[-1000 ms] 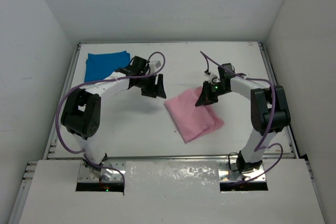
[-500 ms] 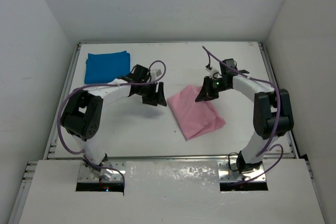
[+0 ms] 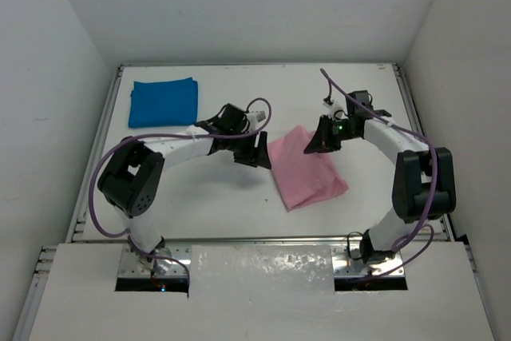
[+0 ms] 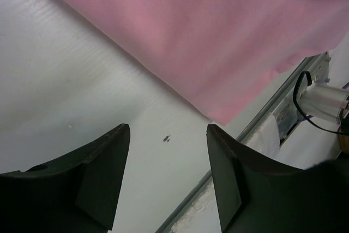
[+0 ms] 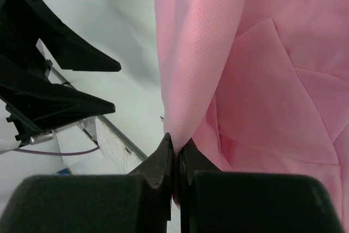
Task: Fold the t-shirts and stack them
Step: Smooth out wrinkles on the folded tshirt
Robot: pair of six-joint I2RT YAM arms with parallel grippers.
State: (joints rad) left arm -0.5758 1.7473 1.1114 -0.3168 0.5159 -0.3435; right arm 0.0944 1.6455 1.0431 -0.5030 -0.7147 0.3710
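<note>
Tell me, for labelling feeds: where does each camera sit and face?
Top external: above, behind the bases, looking down at the white table, both arms, folded bright blue cloth t-shirt.
Left wrist: on that wrist, facing the table past its open left hand.
Right wrist: on that wrist, past its right hand pinching the light pink cloth t-shirt.
Shared: all show that t-shirt.
</note>
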